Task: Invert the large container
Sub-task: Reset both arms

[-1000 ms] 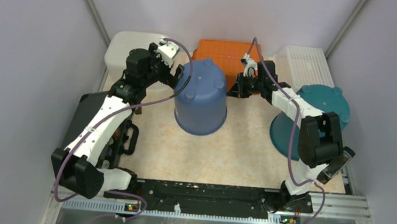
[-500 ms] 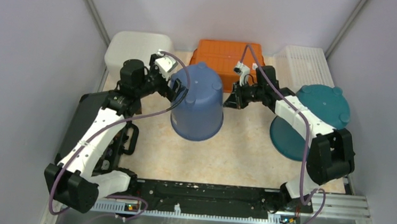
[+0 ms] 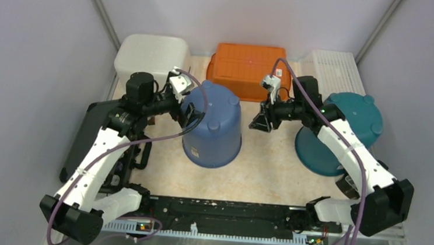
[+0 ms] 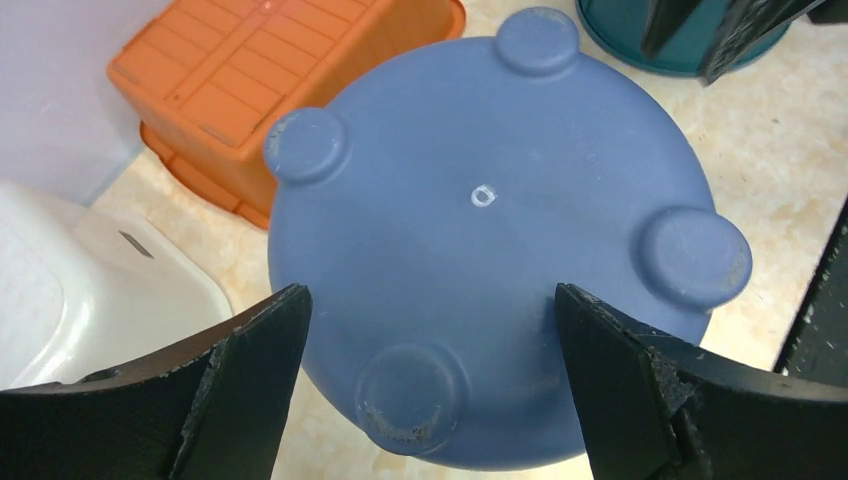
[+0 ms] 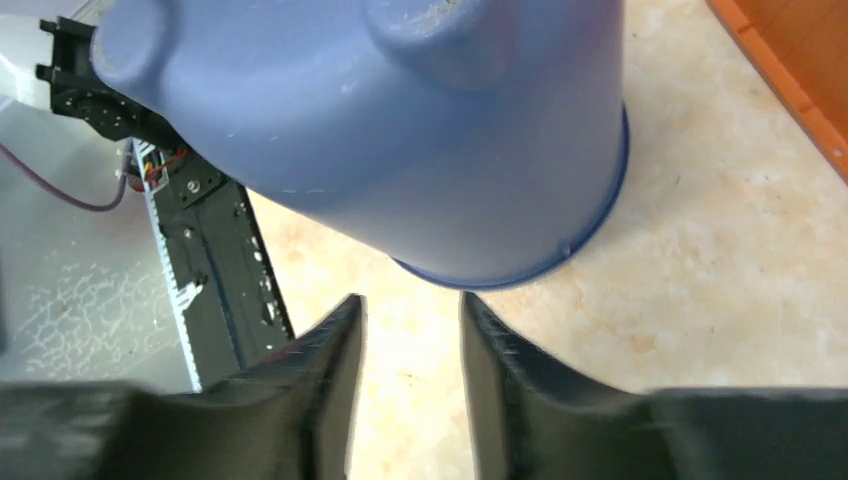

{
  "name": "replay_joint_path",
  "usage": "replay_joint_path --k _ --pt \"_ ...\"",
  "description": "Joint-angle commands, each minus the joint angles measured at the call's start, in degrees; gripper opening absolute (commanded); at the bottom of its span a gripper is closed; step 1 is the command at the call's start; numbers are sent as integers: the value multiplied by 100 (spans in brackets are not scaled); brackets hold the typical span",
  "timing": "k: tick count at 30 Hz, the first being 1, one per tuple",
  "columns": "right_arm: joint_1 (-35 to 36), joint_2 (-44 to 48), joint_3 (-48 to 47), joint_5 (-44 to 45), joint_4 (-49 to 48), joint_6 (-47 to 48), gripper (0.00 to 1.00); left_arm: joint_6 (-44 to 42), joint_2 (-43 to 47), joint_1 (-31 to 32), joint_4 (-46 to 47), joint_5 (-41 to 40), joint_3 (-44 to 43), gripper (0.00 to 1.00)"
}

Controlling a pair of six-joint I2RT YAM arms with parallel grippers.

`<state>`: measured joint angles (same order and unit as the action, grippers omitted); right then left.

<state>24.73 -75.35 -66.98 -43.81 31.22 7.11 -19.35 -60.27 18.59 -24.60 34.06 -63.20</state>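
Observation:
The large container (image 3: 211, 128) is a blue tub standing upside down mid-table, its four-footed base (image 4: 480, 200) facing up. My left gripper (image 3: 187, 109) is at the base's left edge. Its jaws are open wide (image 4: 425, 290), with one foot (image 4: 410, 395) between the fingers; contact cannot be told. My right gripper (image 3: 260, 121) hangs just right of the tub, apart from it. In the right wrist view its jaws (image 5: 412, 297) stand partly open over bare table, with the tub's wall and rim (image 5: 400, 130) ahead of them.
A teal tub (image 3: 367, 119) stands upside down at the right, under my right arm. An orange bin (image 3: 245, 66), a white bin (image 3: 150, 53) and a white slatted tray (image 3: 336, 70) line the back wall. A black case (image 3: 85, 135) lies at the left.
The blue tub and my left gripper have shifted toward the near edge. My right gripper has gone from shut to partly open and moved nearer too.

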Motion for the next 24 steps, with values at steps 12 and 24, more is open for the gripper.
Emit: replay_joint_path --k 12,24 --pt "-118 2720 -1770 175 3806 2897 99 -1382 1308 82 -2956 439 -1524 99" --pt "-852 5222 -1160 -746 5482 4614 99 -3303 2892 39 -4874 1396 -377 99"
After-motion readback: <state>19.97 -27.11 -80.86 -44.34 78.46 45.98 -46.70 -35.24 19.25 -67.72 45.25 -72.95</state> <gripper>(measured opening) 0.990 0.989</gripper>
